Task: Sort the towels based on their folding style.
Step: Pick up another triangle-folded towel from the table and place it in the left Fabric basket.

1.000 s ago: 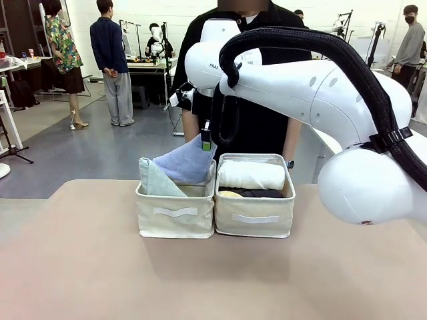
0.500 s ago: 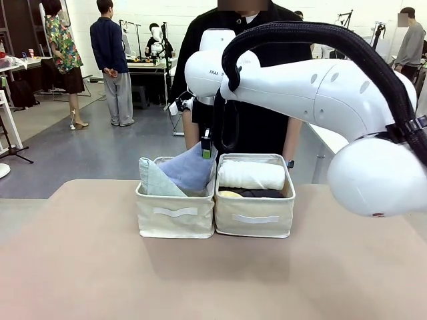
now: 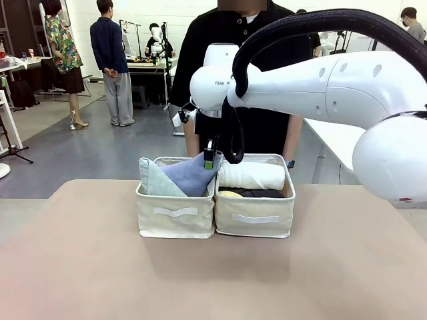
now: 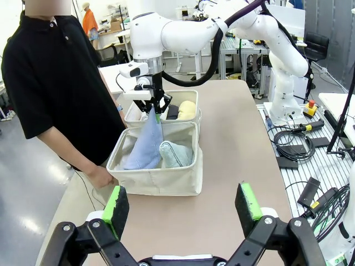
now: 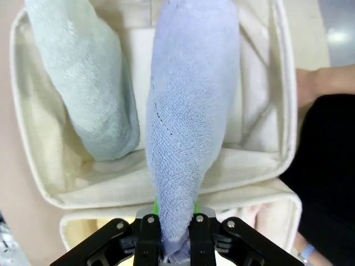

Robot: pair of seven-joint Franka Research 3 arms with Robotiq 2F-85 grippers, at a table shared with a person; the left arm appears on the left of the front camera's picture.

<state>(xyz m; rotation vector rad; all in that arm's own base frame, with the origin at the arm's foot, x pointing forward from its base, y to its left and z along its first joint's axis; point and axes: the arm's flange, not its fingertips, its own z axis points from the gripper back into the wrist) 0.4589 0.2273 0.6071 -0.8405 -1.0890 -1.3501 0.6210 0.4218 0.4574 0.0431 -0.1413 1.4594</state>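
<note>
below the right gripper (image 3: pixel 209 160), the left beige fabric bin (image 3: pixel 175 217) holds a pale green cone-folded towel (image 3: pixel 157 180) and a light blue cone-folded towel (image 3: pixel 190 175); the jaws pinch the blue one's tip. the neighbouring bin (image 3: pixel 255 215) holds a white rolled towel (image 3: pixel 251 175). the left gripper (image 4: pixel 182 202) stands spread, empty.

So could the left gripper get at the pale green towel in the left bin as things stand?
Probably not cleanly. The left gripper is open, but the right gripper, shut on the light blue towel, hangs over that bin, right beside the pale green towel.
</note>
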